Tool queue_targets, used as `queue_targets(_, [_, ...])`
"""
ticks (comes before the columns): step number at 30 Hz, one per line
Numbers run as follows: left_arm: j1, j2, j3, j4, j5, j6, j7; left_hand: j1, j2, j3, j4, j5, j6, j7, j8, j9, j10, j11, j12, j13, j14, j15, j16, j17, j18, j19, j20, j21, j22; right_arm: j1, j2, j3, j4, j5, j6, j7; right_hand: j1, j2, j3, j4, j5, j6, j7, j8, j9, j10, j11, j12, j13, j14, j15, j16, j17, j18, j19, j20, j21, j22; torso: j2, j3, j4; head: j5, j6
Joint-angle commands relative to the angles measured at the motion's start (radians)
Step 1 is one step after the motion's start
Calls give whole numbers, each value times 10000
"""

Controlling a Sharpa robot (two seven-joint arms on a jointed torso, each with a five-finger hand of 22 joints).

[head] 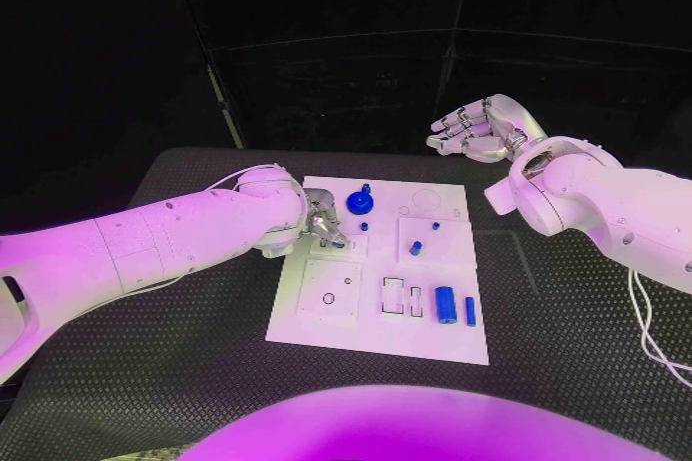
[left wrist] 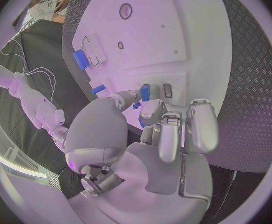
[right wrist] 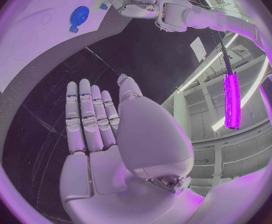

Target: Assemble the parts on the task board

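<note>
Both hands: left hand [head: 315, 224] pinches blue part [left wrist: 145, 91], right hand [head: 476, 127] open

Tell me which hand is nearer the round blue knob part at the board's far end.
Left. The left hand works over the task board just beside the round blue knob part; the right hand hangs beyond the board's far right corner, fingers spread.

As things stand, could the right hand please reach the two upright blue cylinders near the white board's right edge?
Probably yes: the right hand hovers open beyond the board, and nothing stands between it and the cylinders.
</note>
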Motion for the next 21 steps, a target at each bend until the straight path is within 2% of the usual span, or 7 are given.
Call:
queue_targets(1, [-55, 90, -44, -51, -3, 652, -65, -125, 163, 1273, -1341, 26, 206, -89, 34, -33, 47, -51, -69, -46, 1058, -89, 31, 2634, -74, 14, -69, -46, 28, 20, 29, 5, -5, 16, -6, 125, 78, -4, 33, -35, 51, -18, 50, -56, -11, -67, -11, -38, -14, 15, 33, -46, -17, 39, 24, 20, -41, -17, 3, 5, -5, 4, 2])
queue_targets(10, [-48, 258, -43, -240, 128, 679, -58, -501, 518, 1031, -1149, 31, 398, -142, -129, -190, 110, -96, -115, -144, 1058, -133, 31, 2634, -98, 93, -113, -5, 126, 19, 65, 1, -44, 29, 16, 134, 88, -7, 57, -39, 152, -16, 52, -64, -11, -68, -11, -47, -13, 25, 34, -63, -36, 41, 39, 23, -74, -35, -1, 3, -5, 3, 2])
queue_targets(21, [-42, 361, -42, -349, 234, 731, -53, -893, 803, 938, -986, 39, 595, -178, -281, -332, 180, -120, -69, -126, 1058, -152, 31, 2634, -122, 169, -138, 44, 224, 18, 93, -11, -82, 37, 45, 139, 97, -9, 77, -42, 230, -16, 52, -72, -11, -69, -10, -55, -14, 32, 34, -75, -50, 43, 51, 24, -98, -47, 0, 4, 1, -3, 2])
